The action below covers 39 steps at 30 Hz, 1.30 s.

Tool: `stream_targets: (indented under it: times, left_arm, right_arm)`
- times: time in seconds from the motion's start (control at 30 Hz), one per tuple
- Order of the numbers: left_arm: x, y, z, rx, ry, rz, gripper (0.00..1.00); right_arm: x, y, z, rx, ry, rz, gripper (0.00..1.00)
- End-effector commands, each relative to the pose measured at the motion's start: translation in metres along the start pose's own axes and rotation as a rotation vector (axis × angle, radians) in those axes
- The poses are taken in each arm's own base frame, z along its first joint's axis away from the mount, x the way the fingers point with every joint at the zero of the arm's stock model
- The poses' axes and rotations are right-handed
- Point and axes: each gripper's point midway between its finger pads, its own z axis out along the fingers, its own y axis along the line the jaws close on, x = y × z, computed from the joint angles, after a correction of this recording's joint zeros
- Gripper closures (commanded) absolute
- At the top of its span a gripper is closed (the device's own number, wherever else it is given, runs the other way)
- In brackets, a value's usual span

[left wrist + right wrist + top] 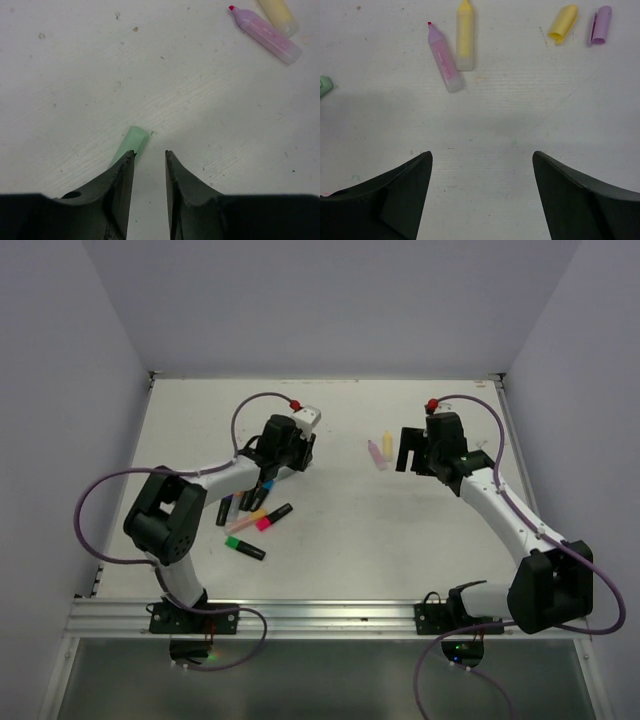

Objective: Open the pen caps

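Yellow cap (563, 23) and purple cap (599, 25) lie off near the pink pen (445, 57), while farther from it the mint pen (131, 145) looks still capped below the slightly parted left fingers (129, 162), the right fingers (420, 170) wide apart, both empty.

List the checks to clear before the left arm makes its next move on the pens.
1. Left gripper empty: ok, jaws slightly apart with nothing between.
2. Mint pen clear of that gripper: ok, it lies on the table below the fingertips.
3. Mint pen's cap off: cannot tell.
4. Right gripper empty: ok, jaws wide.
5. Purple pen and yellow pen uncapped: ok; purple cap and yellow cap lie apart from them.
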Motion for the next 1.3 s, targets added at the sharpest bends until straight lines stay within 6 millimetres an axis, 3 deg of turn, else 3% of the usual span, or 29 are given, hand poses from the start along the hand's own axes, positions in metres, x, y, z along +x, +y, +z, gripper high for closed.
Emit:
stream_targets:
  times: [0.0,0.1,0.17,0.27,0.47,0.63,0.83,1.03,1.2,1.27]
  left_arm:
    - [-0.028,0.019,-0.026,-0.035,-0.093,0.035,0.65]
    - [-0.012,0.034,-0.032,-0.037,-0.045,0.038,0.62]
    - [-0.002,0.039,-0.03,-0.029,-0.004,0.066,0.43]
    - [0.011,0.048,-0.03,-0.036,0.044,0.062,0.36]
    - [0.023,0.049,-0.032,-0.022,0.054,0.074,0.37]
    - [0.044,0.046,-0.031,0.006,0.106,0.092,0.39]
    - [0.063,0.056,-0.025,-0.036,0.159,0.116,0.41]
    - [0.07,0.056,-0.022,-0.043,0.171,0.109,0.43]
    - [0.079,0.047,-0.018,-0.033,0.201,0.133,0.49]
    - [0.089,0.039,-0.019,-0.008,0.242,0.129,0.57]
  right_arm:
    - [-0.009,0.006,-0.008,-0.033,-0.045,0.001,0.15]
    - [-0.01,0.011,-0.007,-0.049,-0.044,0.004,0.15]
    - [-0.01,0.013,-0.007,-0.057,-0.045,0.002,0.15]
    - [-0.01,0.013,-0.008,-0.059,-0.047,-0.005,0.15]
    - [-0.01,0.013,-0.008,-0.061,-0.055,-0.009,0.15]
    - [-0.009,0.013,-0.008,-0.067,-0.057,-0.005,0.15]
    - [-0.007,0.015,-0.006,-0.077,-0.057,0.004,0.15]
    - [-0.006,0.015,-0.006,-0.075,-0.058,0.005,0.15]
    - [-0.006,0.015,-0.007,-0.078,-0.065,0.014,0.15]
    - [-0.007,0.017,-0.007,-0.08,-0.064,0.013,0.15]
